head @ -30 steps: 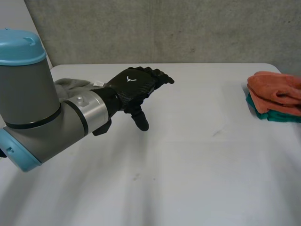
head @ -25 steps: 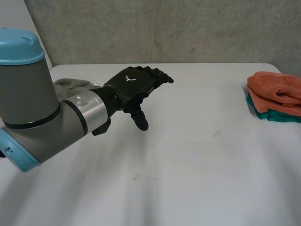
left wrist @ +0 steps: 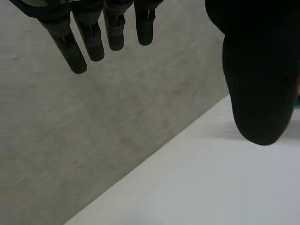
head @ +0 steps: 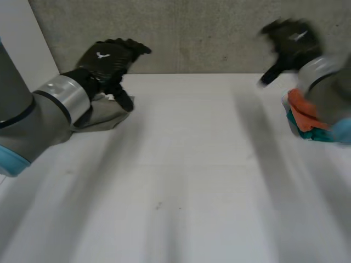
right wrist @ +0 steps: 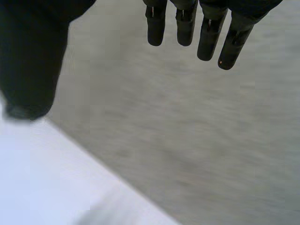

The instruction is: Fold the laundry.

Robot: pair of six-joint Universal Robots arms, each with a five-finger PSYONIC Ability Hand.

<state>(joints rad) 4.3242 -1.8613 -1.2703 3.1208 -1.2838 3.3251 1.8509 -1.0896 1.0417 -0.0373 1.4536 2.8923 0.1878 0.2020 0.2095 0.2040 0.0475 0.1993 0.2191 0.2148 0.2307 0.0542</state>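
A crumpled grey-green cloth (head: 104,112) lies at the table's far left, partly behind my left arm. My left hand (head: 109,57) hovers above it, raised off the table; its fingers (left wrist: 89,37) are straight and hold nothing. At the far right sits a folded stack, an orange cloth (head: 304,107) on a teal one (head: 312,134), partly covered by my right arm. Raised above that stack, my right hand (head: 290,41) has straight fingers (right wrist: 206,33) holding nothing.
The white table (head: 192,181) stretches broad and bare between the two arms. A grey concrete wall (head: 208,33) runs along its far edge.
My left hand has swung from the table's middle back to the far left and up over the grey-green cloth. My right arm has come into view at the right, above the folded stack.
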